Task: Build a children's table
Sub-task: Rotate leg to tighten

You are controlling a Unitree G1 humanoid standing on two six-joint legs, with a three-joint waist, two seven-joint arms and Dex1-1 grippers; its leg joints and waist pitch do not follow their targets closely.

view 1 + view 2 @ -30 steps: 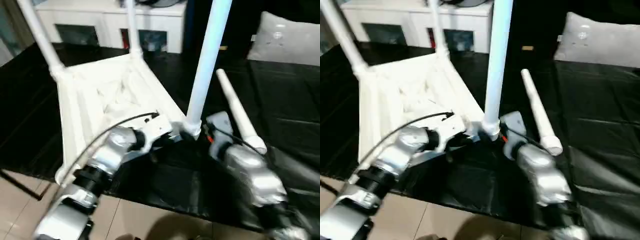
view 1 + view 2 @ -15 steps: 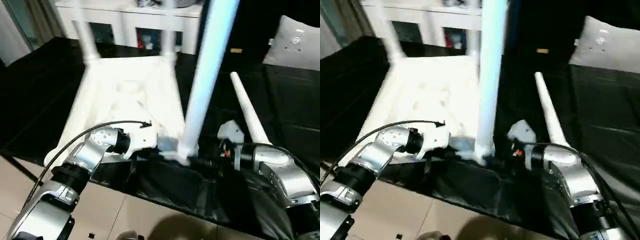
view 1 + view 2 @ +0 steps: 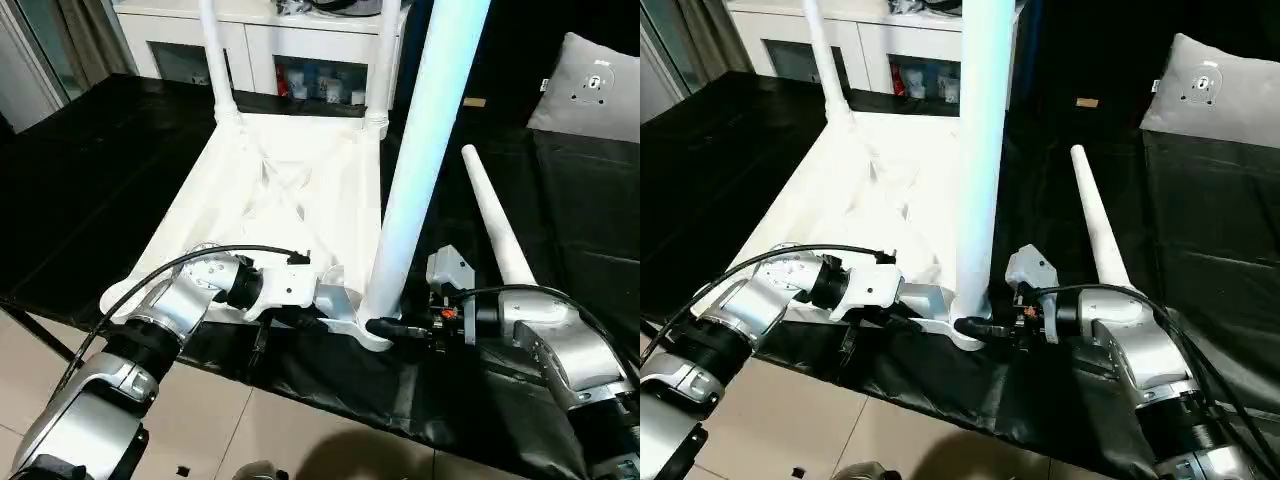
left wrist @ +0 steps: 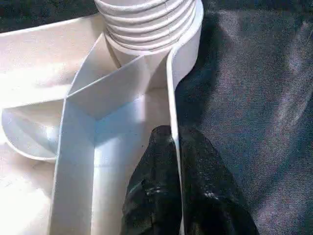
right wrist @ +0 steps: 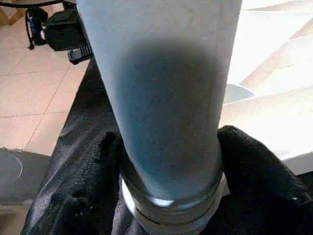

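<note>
Behind the black-covered work surface [image 3: 120, 190] stands a white cabinet [image 3: 290, 45] with glass doors, and a grey cushion [image 3: 590, 85] lies off to the right. A loose white leg [image 3: 497, 232] lies on the black cover just beside the right forearm. The children's table [image 3: 290, 200] rests upside down in the middle, ribbed underside up, two far legs upright and a near leg [image 3: 425, 150] rising tall in front of the head camera, hiding part of the far scene. The left wrist view shows the left gripper [image 4: 173, 147] with its fingers pressed together, pinching the thin rim wall below the threaded corner socket [image 4: 146, 24]. The right wrist view shows the right gripper [image 5: 168, 161] with a finger either side of the near leg's base, closed against it.
</note>
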